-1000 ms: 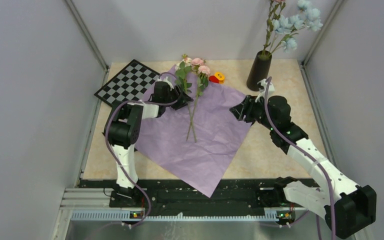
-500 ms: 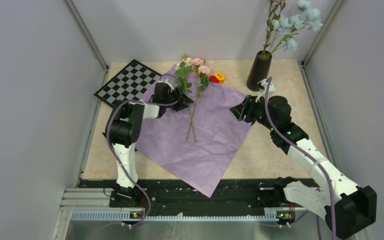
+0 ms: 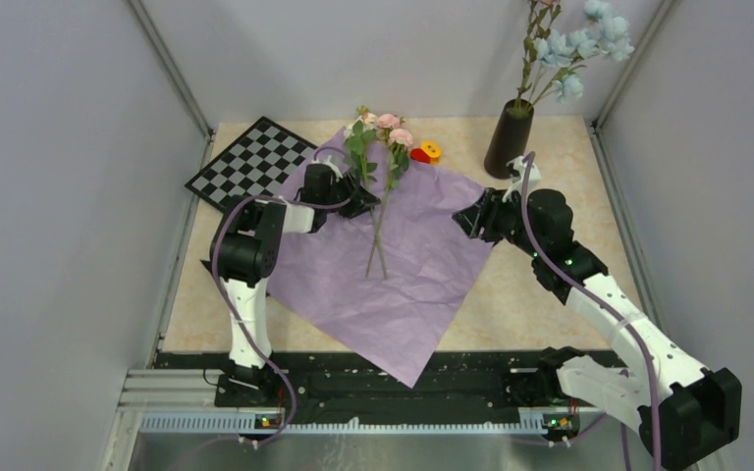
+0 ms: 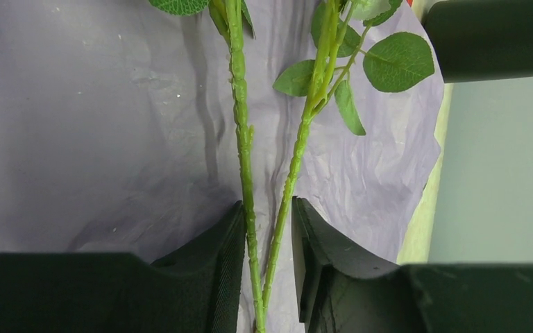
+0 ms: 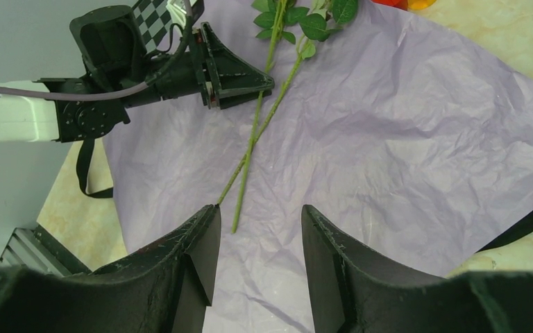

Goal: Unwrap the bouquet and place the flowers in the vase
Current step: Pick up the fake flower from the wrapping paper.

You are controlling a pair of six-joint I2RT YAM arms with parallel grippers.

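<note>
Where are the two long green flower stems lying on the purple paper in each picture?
Top external: the two long green flower stems lie mid-table on the crinkled lilac-purple paper sheet.
Left wrist: they run up the centre, between the left gripper fingers.
Right wrist: upper centre, beside the left gripper.
Shared landmark: the purple paper under them.
</note>
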